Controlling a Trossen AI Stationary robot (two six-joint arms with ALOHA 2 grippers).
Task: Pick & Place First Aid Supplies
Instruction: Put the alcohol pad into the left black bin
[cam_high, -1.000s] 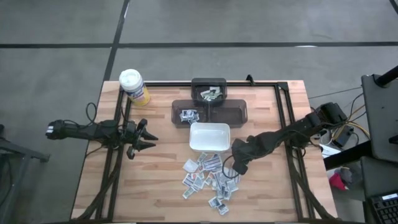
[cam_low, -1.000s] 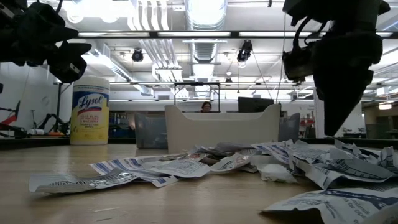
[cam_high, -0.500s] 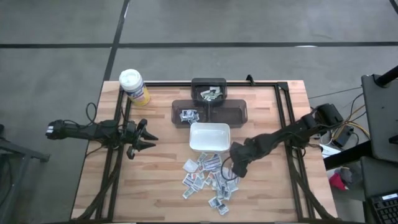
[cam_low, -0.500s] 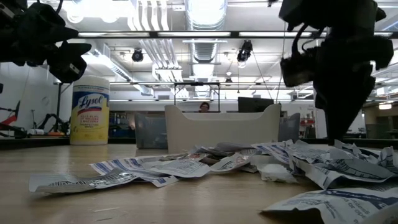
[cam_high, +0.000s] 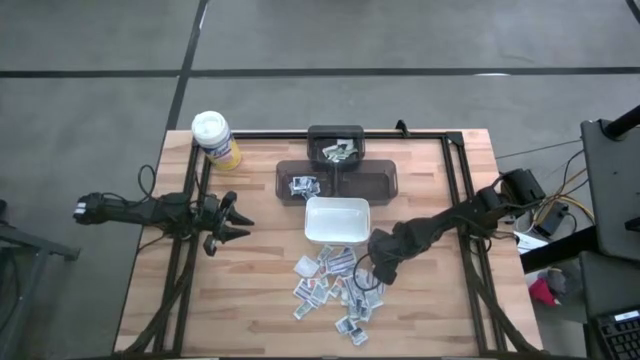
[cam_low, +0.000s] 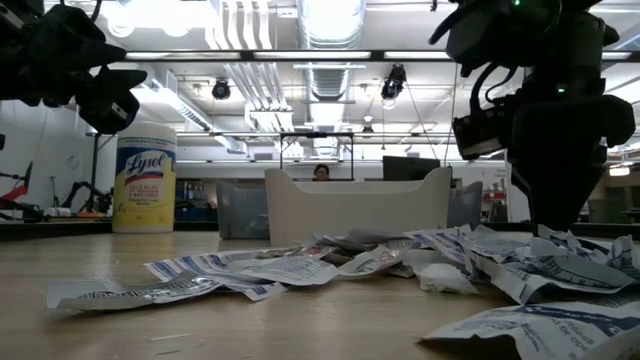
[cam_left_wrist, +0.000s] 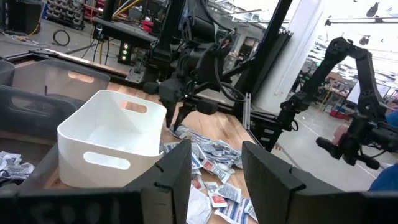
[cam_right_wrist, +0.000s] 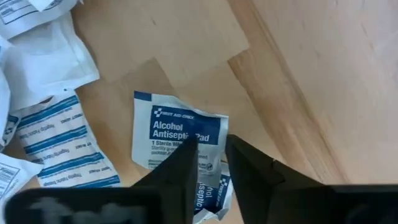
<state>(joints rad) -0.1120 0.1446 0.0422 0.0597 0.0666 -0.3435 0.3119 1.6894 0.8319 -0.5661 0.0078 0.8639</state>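
The first aid supplies (cam_high: 335, 285) lie in a loose heap of small flat packets on the wooden table, in front of the white dish (cam_high: 337, 220). My right gripper (cam_high: 378, 268) points down at the heap's right part. Its fingers stand slightly open over a white and blue alcohol pad packet (cam_right_wrist: 177, 130), which lies flat on the wood. The low view shows the lower end of my right gripper (cam_low: 555, 215) sunk behind the packets. My left gripper (cam_high: 235, 222) waits level and open at the table's left. My right gripper (cam_right_wrist: 210, 142) comes at the alcohol pad packet from above, its two fingertips at the packet's near edge (cam_right_wrist: 208, 186), which looks crumpled there. I cannot tell whether the fingertips touch it. The packet lies on the table.
Two dark bins (cam_high: 337, 148) (cam_high: 300, 185) behind the dish hold a few packets. A yellow canister (cam_high: 215, 140) with a white lid stands at the far left corner. Bare wood lies left and right of the heap. A black frame (cam_high: 455, 200) runs along the table's sides.
My right gripper has come down toward the heap of packets, still pointing down. The packets lie where they were.
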